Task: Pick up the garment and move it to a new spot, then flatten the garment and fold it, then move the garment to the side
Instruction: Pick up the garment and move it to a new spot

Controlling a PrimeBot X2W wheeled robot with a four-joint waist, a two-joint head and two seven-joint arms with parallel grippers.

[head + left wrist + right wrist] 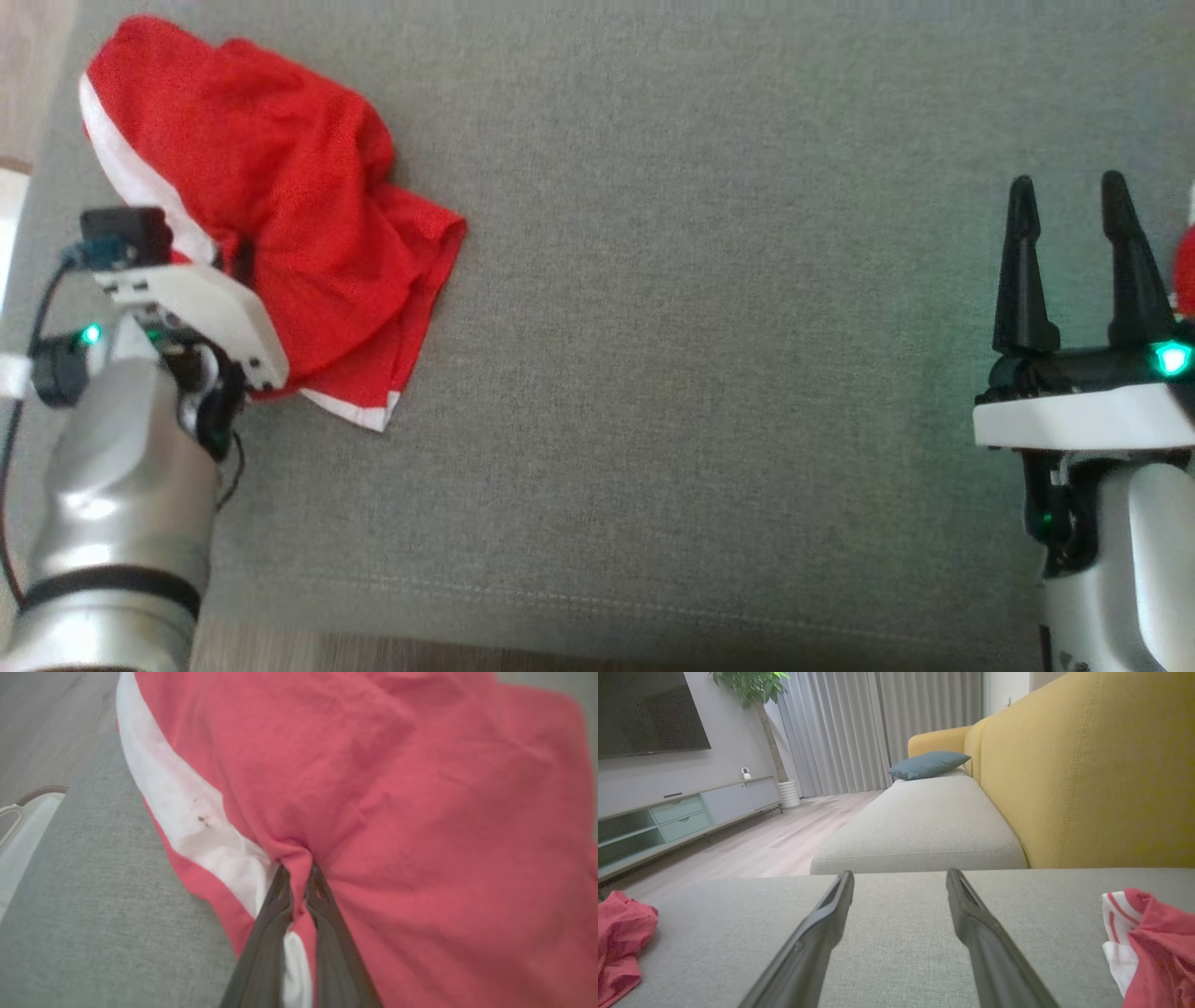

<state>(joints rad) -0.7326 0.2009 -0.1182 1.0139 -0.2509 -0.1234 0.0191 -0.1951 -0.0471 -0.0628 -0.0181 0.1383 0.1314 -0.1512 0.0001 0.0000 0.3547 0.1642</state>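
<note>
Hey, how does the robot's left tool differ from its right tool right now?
The left tool is shut, pinching a fold of the crumpled red garment with white trim; the right tool is open and holds nothing. The left tool works at the grey fabric cushion's left end; the right tool is at its right end, over bare cushion. Both are long, dark and two-fingered.

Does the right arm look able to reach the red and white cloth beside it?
Probably yes: the right claw is open and empty, the cloth lies close beside it, nothing in between.
</note>
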